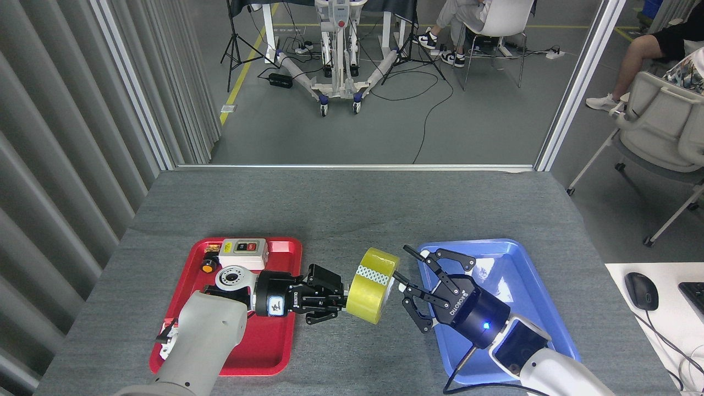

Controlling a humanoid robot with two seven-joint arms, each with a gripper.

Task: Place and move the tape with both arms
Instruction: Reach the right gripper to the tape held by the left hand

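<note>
The grey felt-covered table [352, 203] is lying before me, with the red plastic tray [275, 352] sitting on its left part and the blue plastic tray [528, 258] sitting on its right part. The white switch box with two buttons [243, 253] is lying in the red tray's far end, a small yellow-and-black knob [208, 266] just left of it. My left gripper [336, 294] is reaching rightward over the red tray's right edge, the wide roll of translucent yellow packing tape [371, 286] sitting at its tip, between the two trays. My right gripper [410, 280] is coming in over the blue tray's left edge, just right of the roll. A black computer mouse [641, 290] is lying on the white desk [660, 335], right of the table.
</note>
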